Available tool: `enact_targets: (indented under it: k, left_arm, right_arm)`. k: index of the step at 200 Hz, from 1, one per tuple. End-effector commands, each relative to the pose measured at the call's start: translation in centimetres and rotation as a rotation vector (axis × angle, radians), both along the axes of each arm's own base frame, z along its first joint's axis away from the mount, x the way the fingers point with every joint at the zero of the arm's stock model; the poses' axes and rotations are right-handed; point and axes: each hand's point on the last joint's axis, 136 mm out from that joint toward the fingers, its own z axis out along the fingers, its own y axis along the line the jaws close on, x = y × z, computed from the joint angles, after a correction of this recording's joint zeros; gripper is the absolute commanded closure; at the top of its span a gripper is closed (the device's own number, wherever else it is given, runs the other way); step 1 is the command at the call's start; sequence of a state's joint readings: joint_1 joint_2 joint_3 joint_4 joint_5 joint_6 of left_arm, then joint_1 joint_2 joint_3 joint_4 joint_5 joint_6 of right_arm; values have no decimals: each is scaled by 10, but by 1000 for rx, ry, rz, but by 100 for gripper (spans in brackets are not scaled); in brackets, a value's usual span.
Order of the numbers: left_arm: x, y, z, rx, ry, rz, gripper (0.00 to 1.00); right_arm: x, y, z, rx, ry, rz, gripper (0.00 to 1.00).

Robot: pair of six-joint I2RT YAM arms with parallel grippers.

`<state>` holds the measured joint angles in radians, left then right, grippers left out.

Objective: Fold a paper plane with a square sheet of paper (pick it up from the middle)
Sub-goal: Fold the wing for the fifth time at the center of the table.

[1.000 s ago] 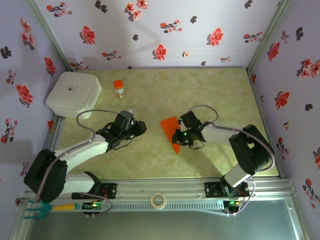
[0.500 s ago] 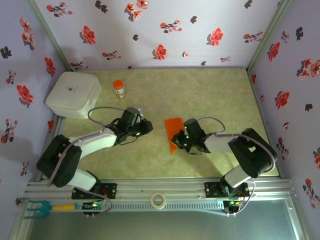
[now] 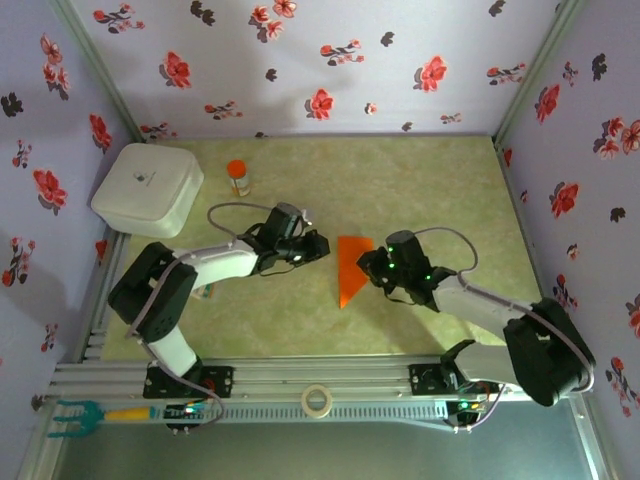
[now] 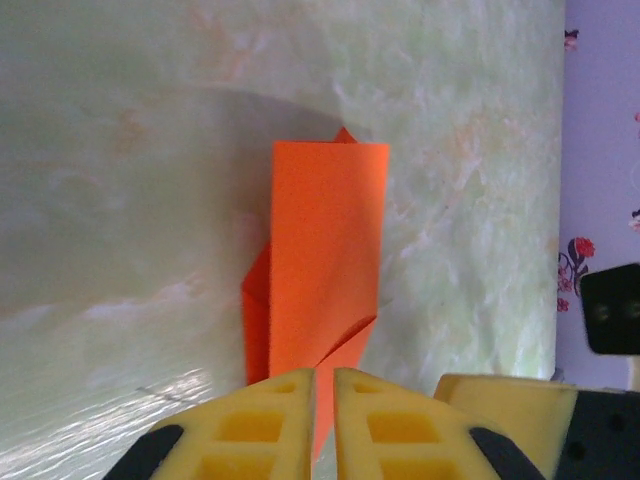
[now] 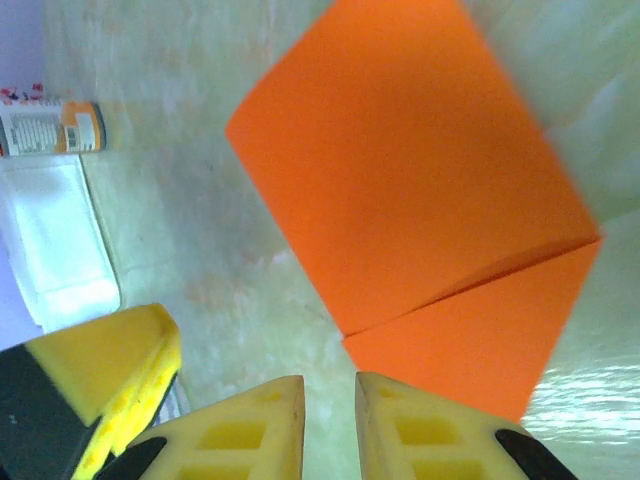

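Note:
The square sheet of paper is a bright orange creased wedge lying on the table's middle, its point toward the near edge. My left gripper is at its left edge. In the left wrist view the paper runs down into the thin slit between my left gripper's nearly closed yellow fingers. My right gripper is at the paper's right edge. In the right wrist view its jaws stand slightly apart over bare table, and the paper lies just beyond, apart from them.
A white lidded box sits at the back left, with a small orange-capped bottle beside it. A tape roll rests on the front rail. Flowered walls close off the back and both sides.
My left gripper has travelled right to the paper's left edge and closed. My right gripper's jaws have parted, and that arm has drawn back to the right. The paper has shifted a little right.

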<state>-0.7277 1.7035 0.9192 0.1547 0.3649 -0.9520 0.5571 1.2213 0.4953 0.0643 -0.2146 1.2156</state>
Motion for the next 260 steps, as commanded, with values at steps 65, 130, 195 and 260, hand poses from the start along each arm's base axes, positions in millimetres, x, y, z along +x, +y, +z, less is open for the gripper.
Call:
enact_targets:
  k: [65,130,195,260]
  left_arm:
    - [2,-57,-22,-73,88,-124,90]
    - [-5,-52,-62,-37,158,-115,92]
    - [-35,-25,-96,58,208,-156,93]
    - [-45,-19,-94,49,201,-182,94]
  right_arm:
    - [-12,-35,-26,-115,66,89,74]
    - [-12,-28,-30,-101,86,143,65]
    - [-11,-25,-34,-62,101,153,57]
    - [-4,-9,-33,32,90,200,56]
